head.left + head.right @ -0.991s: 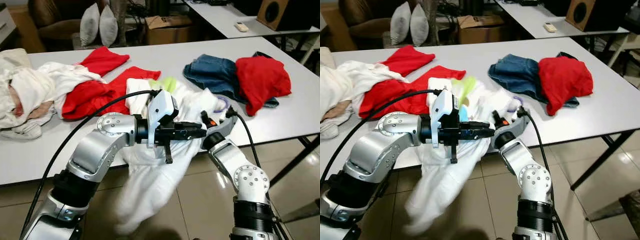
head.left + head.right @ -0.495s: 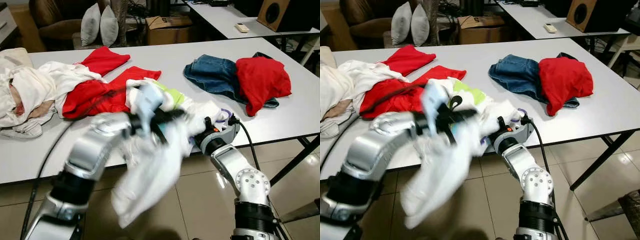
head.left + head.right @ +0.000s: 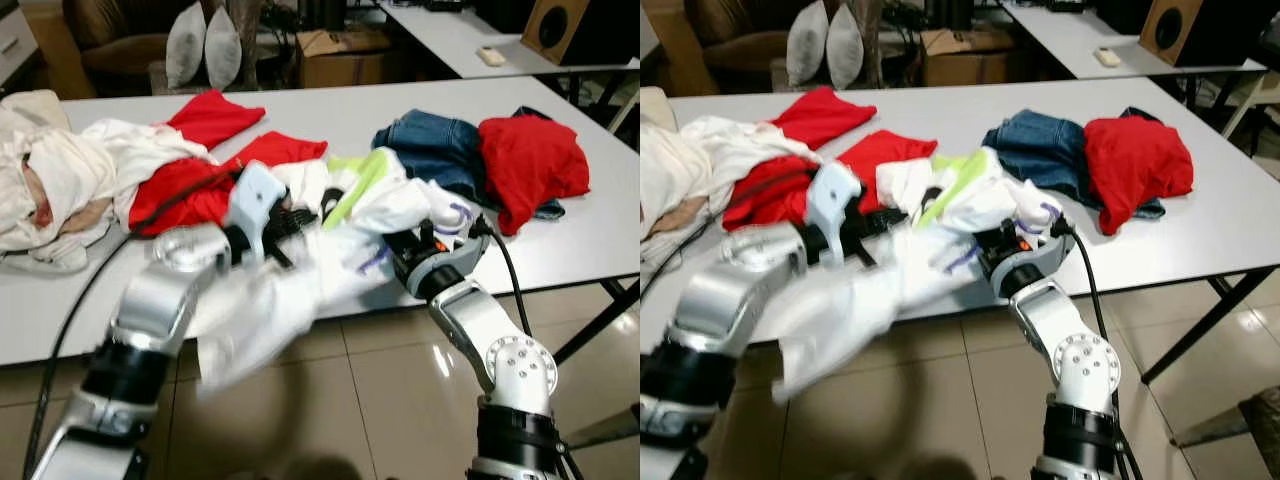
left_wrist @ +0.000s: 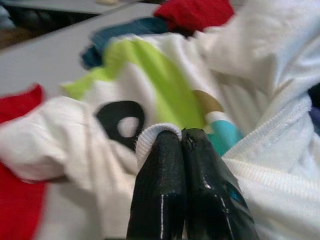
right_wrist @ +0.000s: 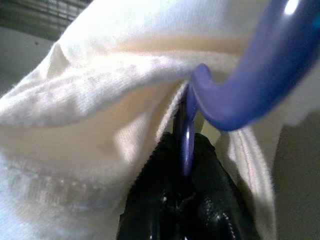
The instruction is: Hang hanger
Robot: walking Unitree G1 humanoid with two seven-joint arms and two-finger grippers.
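A white shirt (image 3: 385,200) with a green and teal print lies bunched at the table's front edge, its lower part drooping off below my left arm. My left gripper (image 4: 172,136) is shut on a fold of this shirt, left of the bunch (image 3: 288,222). A purple hanger (image 5: 260,75) sits inside the shirt's neck, and a bit of purple shows by my right wrist (image 3: 462,214). My right gripper (image 5: 184,150) is shut on the hanger's stem, mostly buried under the fabric (image 3: 418,248).
On the grey table (image 3: 330,110) lie red garments (image 3: 205,170), a white heap (image 3: 50,170) at the far left, and blue jeans (image 3: 430,150) with a red top (image 3: 530,160) on the right. Behind stand cushions (image 3: 205,45), a cardboard box (image 3: 340,50) and a second table (image 3: 470,40).
My left arm has moved forward, to the left and slightly down, pulling the hanging shirt onto the table edge. The right gripper has kept its hold on the hanger and rose slightly.
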